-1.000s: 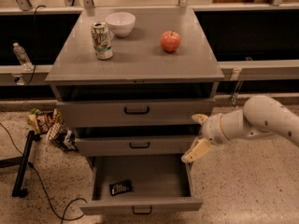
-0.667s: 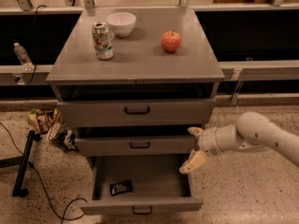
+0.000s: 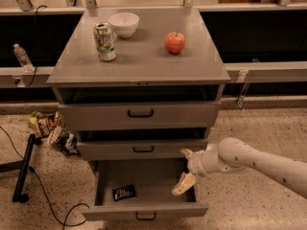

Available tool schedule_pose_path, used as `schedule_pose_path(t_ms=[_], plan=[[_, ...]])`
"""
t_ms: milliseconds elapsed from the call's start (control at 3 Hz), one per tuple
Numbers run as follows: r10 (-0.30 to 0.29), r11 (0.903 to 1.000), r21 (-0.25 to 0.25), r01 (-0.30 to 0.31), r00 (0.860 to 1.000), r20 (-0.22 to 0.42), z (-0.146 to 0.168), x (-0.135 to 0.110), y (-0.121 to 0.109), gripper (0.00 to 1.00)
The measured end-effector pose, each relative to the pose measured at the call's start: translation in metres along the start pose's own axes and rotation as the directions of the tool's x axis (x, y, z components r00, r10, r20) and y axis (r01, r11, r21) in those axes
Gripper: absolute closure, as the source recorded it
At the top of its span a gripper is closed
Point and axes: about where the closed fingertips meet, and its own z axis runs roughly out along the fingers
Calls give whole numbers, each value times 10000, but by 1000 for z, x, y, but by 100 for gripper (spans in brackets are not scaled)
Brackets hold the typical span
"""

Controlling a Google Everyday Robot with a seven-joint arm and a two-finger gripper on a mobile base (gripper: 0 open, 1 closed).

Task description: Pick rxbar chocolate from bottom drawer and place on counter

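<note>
My gripper [image 3: 186, 169] hangs over the open bottom drawer's [image 3: 120, 211] right edge, fingers wide, empty. Chocolate bar [image 3: 123, 192] at my nine o'clock; spread ready to straddle it.

pincer [image 3: 185, 168] 1, over open drawer [image 3: 144, 209] | drawers [image 3: 139, 113] 3 | bar [image 3: 123, 192] 1, left of pincer | can [image 3: 104, 42] 1 | bowl [image 3: 123, 24] 1 | apple [image 3: 175, 42] 1

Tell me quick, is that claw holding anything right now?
Gripper: open, holding nothing, above the right side of the open bottom drawer; the rxbar chocolate lies untouched on the drawer floor.
</note>
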Motion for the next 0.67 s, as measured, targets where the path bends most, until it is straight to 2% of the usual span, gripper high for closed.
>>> schedule_pose_path(t_ms=[333, 667], plan=[[-35, 9969, 790, 30, 10000, 67, -1, -3, -20, 0], [-145, 9977, 672, 133, 9997, 177, 5, -4, -17, 0]])
